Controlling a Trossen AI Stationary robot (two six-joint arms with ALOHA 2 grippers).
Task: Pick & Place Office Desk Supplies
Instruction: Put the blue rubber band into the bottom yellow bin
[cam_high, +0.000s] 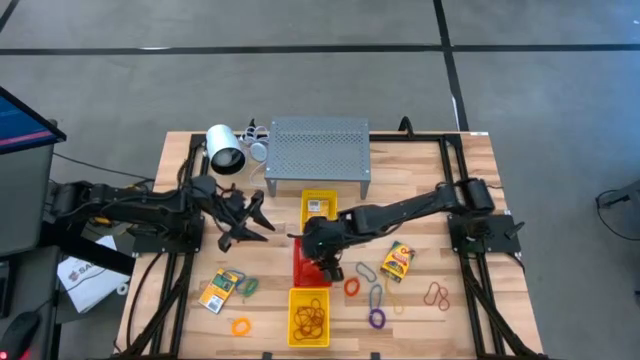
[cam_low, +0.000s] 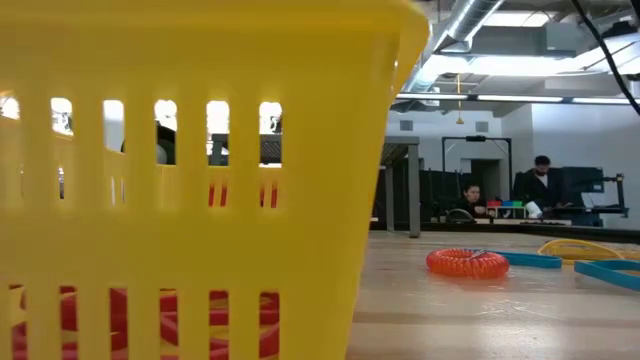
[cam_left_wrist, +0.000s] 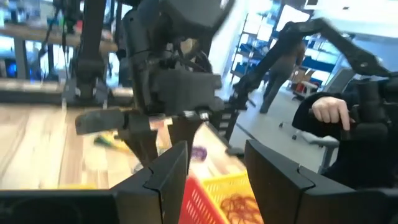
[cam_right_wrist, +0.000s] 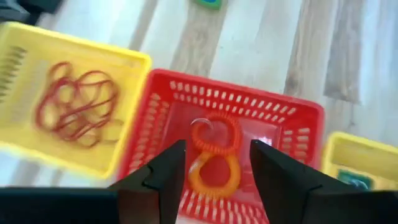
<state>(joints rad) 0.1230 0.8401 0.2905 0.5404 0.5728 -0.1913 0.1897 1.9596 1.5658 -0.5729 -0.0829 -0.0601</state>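
Red tray (cam_high: 303, 262) largely hidden under right gripper (cam_high: 328, 268) from above — wrist view reveals orange coil rings (cam_right_wrist: 214, 158) inside, fingers parted, nothing held, left gripper (cam_high: 243, 222) likewise released.

Both arms reach toward the middle of the frame.
The right gripper (cam_high: 325, 262) points down at centre with jaws parted and empty; the left gripper (cam_high: 250, 220) hovers left of centre, jaws apart.

wooden table (cam_high: 470, 200) | yellow trays (cam_high: 309, 317), red tray (cam_high: 303, 262), card packets (cam_high: 398, 261), loops (cam_high: 377, 319)
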